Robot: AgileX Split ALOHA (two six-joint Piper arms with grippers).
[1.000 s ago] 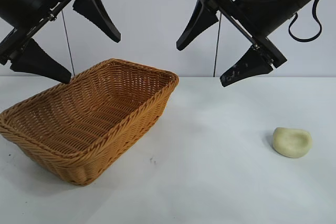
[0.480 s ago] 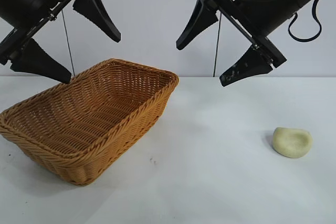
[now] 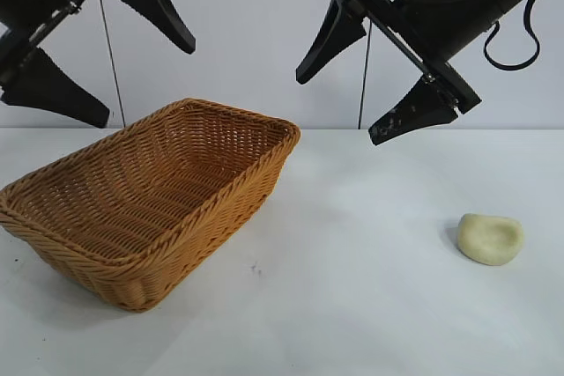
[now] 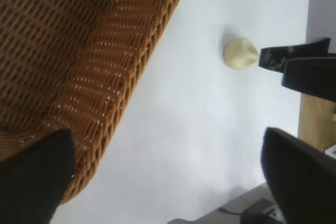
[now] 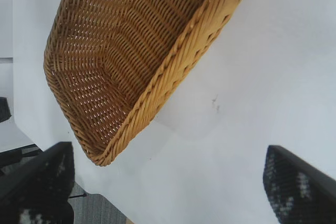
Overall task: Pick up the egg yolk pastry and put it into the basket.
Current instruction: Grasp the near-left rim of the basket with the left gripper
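Note:
The egg yolk pastry (image 3: 490, 239), a small pale yellow-green lump with a shallow dent, lies on the white table at the right. It also shows in the left wrist view (image 4: 240, 53). The golden-brown wicker basket (image 3: 231, 193) stands at the left and has nothing in it; it also shows in the left wrist view (image 4: 131, 61) and the right wrist view (image 5: 173, 69). My left gripper (image 3: 145, 79) hangs open and empty, high above the basket's far left. My right gripper (image 3: 338, 107) hangs open and empty, high above the table's middle, up and left of the pastry.
The white table (image 3: 352, 288) stretches between basket and pastry. A pale wall stands behind. A small dark speck (image 3: 256, 268) marks the table in front of the basket.
My left gripper has risen slightly and shifted left. The right arm, basket and pastry have not moved.

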